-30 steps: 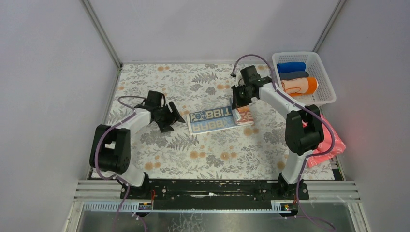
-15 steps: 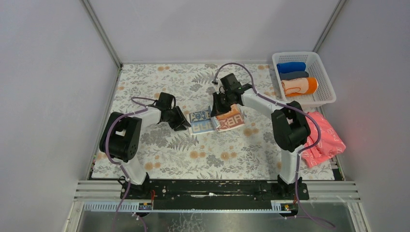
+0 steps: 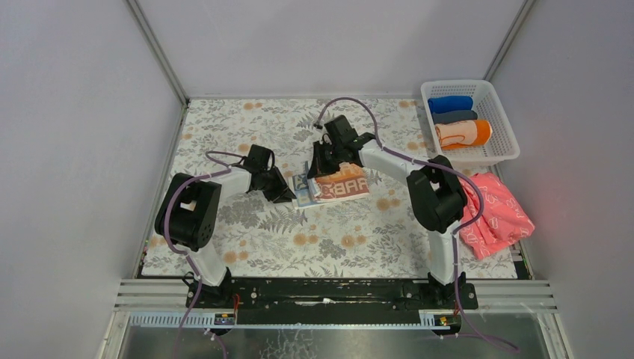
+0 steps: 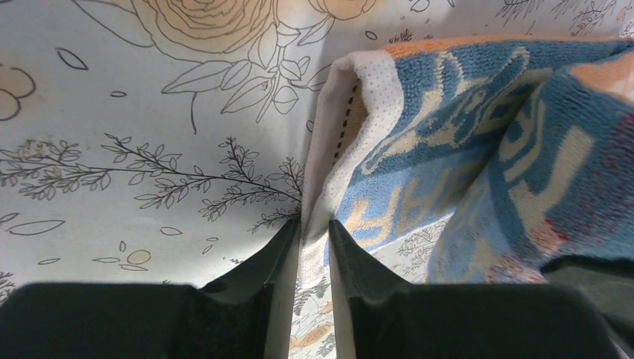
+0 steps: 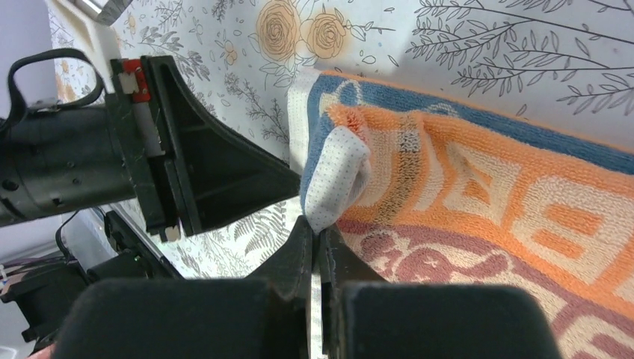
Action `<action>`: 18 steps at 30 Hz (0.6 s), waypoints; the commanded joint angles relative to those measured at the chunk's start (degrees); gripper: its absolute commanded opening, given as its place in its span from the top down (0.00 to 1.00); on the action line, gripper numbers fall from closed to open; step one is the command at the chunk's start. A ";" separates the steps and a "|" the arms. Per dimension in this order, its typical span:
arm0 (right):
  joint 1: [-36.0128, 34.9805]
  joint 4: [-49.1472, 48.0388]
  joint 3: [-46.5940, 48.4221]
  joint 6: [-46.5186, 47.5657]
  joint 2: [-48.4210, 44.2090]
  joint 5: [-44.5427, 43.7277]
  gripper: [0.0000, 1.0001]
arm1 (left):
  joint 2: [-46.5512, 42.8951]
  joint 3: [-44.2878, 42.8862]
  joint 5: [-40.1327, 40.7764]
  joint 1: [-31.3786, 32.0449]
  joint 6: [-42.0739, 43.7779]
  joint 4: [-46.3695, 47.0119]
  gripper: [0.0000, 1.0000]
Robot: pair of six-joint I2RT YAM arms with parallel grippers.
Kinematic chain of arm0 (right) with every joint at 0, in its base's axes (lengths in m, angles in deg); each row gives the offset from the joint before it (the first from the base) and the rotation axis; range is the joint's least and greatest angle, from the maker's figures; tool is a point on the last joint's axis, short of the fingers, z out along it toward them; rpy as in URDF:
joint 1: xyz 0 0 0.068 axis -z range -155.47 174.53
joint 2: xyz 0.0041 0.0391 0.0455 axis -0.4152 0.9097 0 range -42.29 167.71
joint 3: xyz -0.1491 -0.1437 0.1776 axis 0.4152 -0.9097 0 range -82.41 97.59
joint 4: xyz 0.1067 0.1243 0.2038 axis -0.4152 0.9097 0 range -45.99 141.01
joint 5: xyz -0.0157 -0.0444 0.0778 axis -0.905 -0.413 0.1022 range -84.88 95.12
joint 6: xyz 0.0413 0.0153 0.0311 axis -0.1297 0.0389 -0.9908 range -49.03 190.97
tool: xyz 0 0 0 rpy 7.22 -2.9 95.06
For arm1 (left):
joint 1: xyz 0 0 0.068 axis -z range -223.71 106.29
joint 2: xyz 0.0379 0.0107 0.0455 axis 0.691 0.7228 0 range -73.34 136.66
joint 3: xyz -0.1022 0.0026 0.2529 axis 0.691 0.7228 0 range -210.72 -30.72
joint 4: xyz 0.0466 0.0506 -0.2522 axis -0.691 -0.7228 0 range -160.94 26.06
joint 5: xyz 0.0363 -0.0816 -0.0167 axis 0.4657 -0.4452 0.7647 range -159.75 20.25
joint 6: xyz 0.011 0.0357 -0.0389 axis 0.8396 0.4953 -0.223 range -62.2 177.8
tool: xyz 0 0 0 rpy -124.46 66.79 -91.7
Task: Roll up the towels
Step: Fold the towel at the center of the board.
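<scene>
**Three towels rolled, a fourth folded and gripped at both ends of its left edge**

The lettered towel (image 3: pixel 344 187), a small peach terry cloth printed in blue and orange, lies near the middle of the floral-patterned tabletop (image 3: pixel 247 127). It is doubled over flat, with an orange-lettered face up and a blue-printed layer showing at its left edge. It is not yet a roll.

The right pincer (image 5: pixel 318 238) has its fingers pressed together on a white dotted corner of the towel, lifted just off the layer beneath. The left pincer (image 4: pixel 314 243) is at the same left edge. Its fingers are drawn close, with the towel's white hem running between them, so it appears to be pinching the hem.

At the far right stands a white plastic mesh basket (image 3: pixel 486 155). It holds a plain blue roll (image 3: pixel 451 104), a dark grey roll (image 3: pixel 454 117) and an orange-and-peach towel roll (image 3: pixel 463 133). By that evidence, three towels are done and stowed.

A crumpled pink cloth (image 3: pixel 497 213) sits at the tabletop's right edge, well apart from the work.

I judge the task more than half finished. What remains is to wind the lettered towel into a tight roll, and probably to place it in the basket.
</scene>
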 commanded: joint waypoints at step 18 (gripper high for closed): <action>-2.79 -4.08 5.06 -5.33 4.59 0.18 0.98 | 0.19 1.50 1.96 1.48 -0.28 1.79 0.82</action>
